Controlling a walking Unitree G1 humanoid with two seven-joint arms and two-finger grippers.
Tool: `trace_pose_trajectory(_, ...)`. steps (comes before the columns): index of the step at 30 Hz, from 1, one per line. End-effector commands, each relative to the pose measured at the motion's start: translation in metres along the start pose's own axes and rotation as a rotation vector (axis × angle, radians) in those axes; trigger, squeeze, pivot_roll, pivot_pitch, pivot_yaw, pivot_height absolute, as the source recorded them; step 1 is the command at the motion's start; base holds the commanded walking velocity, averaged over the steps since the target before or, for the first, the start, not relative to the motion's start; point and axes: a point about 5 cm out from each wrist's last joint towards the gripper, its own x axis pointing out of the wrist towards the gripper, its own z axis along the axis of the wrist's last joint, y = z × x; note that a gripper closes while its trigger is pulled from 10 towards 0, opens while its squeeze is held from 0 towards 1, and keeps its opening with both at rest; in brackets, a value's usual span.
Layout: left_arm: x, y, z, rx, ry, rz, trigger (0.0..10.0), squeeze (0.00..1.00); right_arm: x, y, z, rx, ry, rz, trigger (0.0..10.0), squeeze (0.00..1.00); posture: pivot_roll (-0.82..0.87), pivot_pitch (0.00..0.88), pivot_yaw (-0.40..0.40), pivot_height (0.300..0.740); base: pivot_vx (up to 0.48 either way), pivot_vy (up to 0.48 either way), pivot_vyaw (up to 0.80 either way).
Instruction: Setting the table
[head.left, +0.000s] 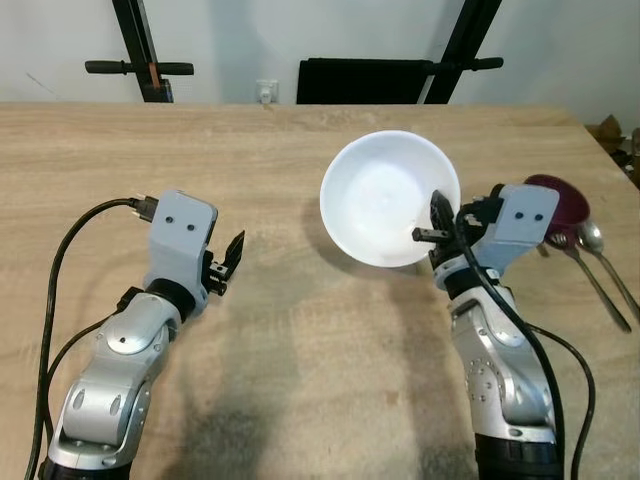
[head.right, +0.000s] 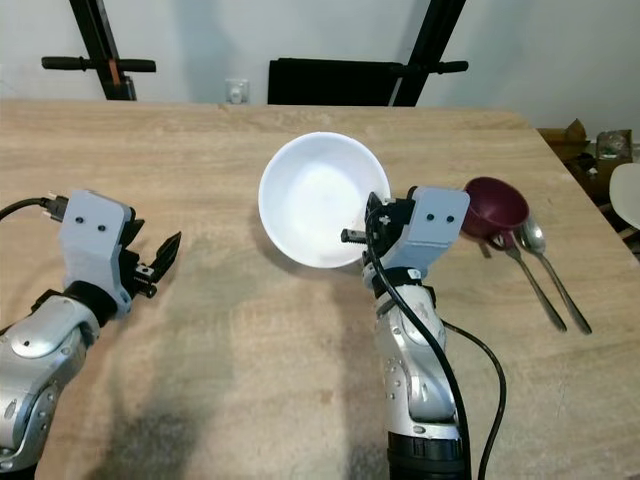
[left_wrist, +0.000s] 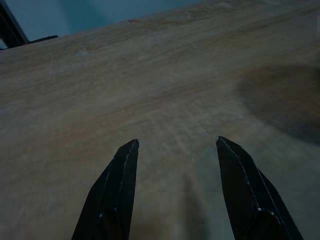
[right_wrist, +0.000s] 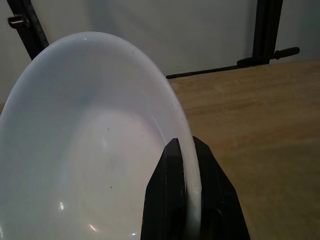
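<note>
While the right gripper (right_wrist: 183, 150) is clamping its two black fingers on the rim of the white bowl (head.left: 385, 195), one finger inside the rim and one outside, the bowl is hanging tilted above the wooden table (head.left: 280, 160), its open side facing up and toward the robot. It is sitting over the middle of the table, somewhat toward the right edge, and throwing a shadow on the wood beneath it. The left gripper (head.left: 228, 262) is hovering over the left half of the table, its fingers spread apart and holding nothing; the left wrist view is showing bare wood between the two tips. A dark red cup (head.right: 497, 205) is lying near the right edge, just behind the right wrist housing. A fork (head.right: 527, 277) and a spoon (head.right: 548, 262) are lying side by side just beside the cup, handles pointing toward the near right corner. Beyond the far edge, black stand legs (head.left: 138, 45) are rising against a pale wall (head.left: 300, 35)
</note>
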Motion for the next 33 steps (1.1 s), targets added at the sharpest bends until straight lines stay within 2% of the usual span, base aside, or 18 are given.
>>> trace_pose_trajectory(1, -0.0023, -0.0023, 0.0020, -0.005, -0.018, -0.012, 10.0, 0.00, -0.0025, -0.0040, -0.0030, 0.002, 0.005, -0.018, 10.0, 0.00, -0.07, 0.085, -0.020, 0.740, -0.337, 0.000, 0.00)
trace_pose_trajectory(33, -0.0019, -0.0033, 0.0017, -0.006, -0.018, -0.019, 10.0, 0.00, -0.0041, -0.0042, -0.0051, -0.001, 0.013, -0.013, 10.0, 0.00, -0.08, 0.089, -0.018, 0.740, -0.341, 0.000, 0.00)
